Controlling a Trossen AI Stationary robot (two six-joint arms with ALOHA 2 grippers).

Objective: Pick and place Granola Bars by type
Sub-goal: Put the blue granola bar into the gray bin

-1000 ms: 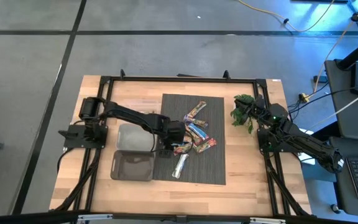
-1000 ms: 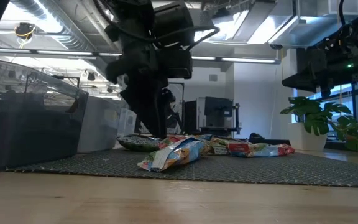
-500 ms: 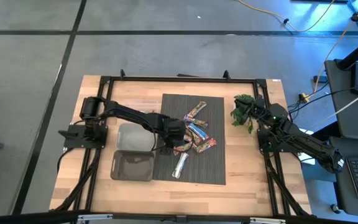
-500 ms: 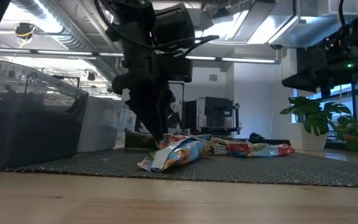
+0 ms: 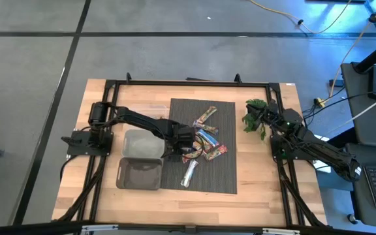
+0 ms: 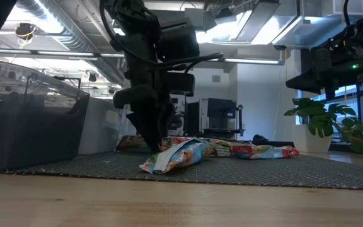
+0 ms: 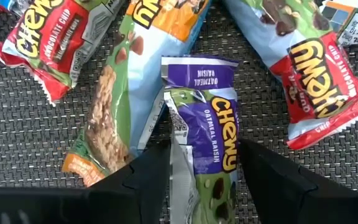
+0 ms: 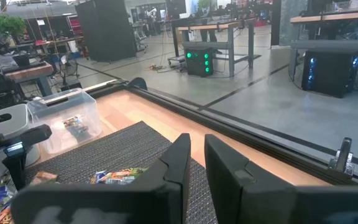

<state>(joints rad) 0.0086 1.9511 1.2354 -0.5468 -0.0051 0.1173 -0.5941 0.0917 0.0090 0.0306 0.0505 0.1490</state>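
Observation:
Several granola bars [image 5: 204, 140] lie in a loose pile on a dark mat [image 5: 224, 179], and a silver one [image 5: 189, 173] lies apart toward the near edge. My left gripper [image 5: 181, 149] is open and low over the pile's left side [image 6: 151, 144]. In the left wrist view its fingers [image 7: 148, 177] stand on either side of a purple-and-green bar [image 7: 207, 134] that lies flat on the mat among blue, red and orange bars. My right gripper [image 5: 268, 119] waits at the table's right edge, shut and empty [image 8: 196, 146]. My left gripper comes from above, pointing down, with one finger on each long side of the purple-and-green bar's nearer end [image 7: 194, 186]. The bar lies flat on the mat. Whether the fingers touch it I cannot tell.
A clear bin [image 5: 142, 143] and a dark tray [image 5: 139, 174] stand just left of the mat. A green plant sprig [image 5: 254, 117] lies at the far right by my right arm. Bare wood shows along the near edge.
My left gripper has gone down toward the pile's left side and a little toward the table's far edge, until its fingertips are close to the mat. The bars have stayed where they were.

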